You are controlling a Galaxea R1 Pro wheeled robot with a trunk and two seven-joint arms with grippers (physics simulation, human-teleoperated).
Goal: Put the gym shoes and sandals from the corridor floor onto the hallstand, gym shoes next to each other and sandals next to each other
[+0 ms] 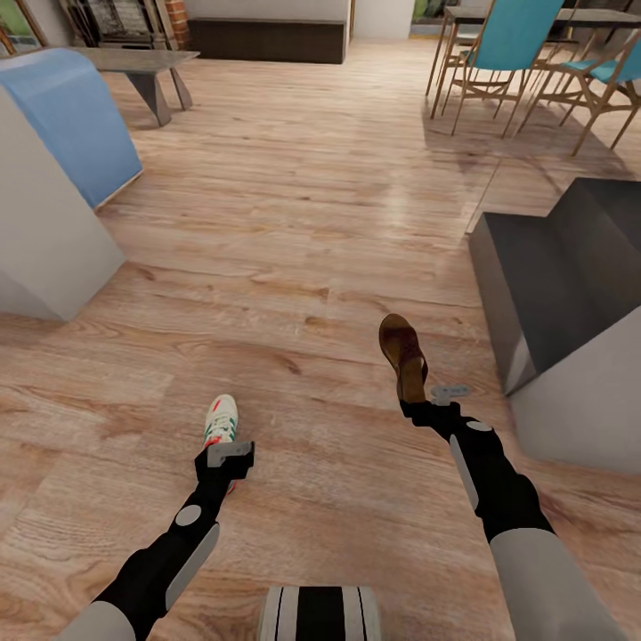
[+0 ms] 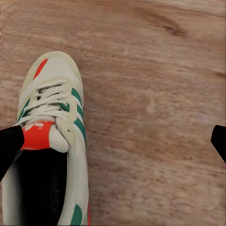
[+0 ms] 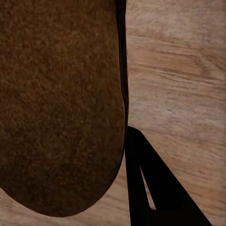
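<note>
One gym shoe (image 1: 221, 420), one sandal (image 1: 402, 354), seemingly.

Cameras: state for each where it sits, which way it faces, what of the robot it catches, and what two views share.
Head view: on the head, facing forward and down over the wood floor; both arms, left gripper, right gripper.
Left wrist view: on the left arm, looking down at a gym shoe; dark fingertips at the edges.
Right wrist view: close against a sandal; one dark finger.
Shared: head and left wrist both show the gym shoe.

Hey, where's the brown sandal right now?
In the head view the sandal sits right of centre at the tip of the right claw, above the wood floor, just left of the dark grey steps.
</note>
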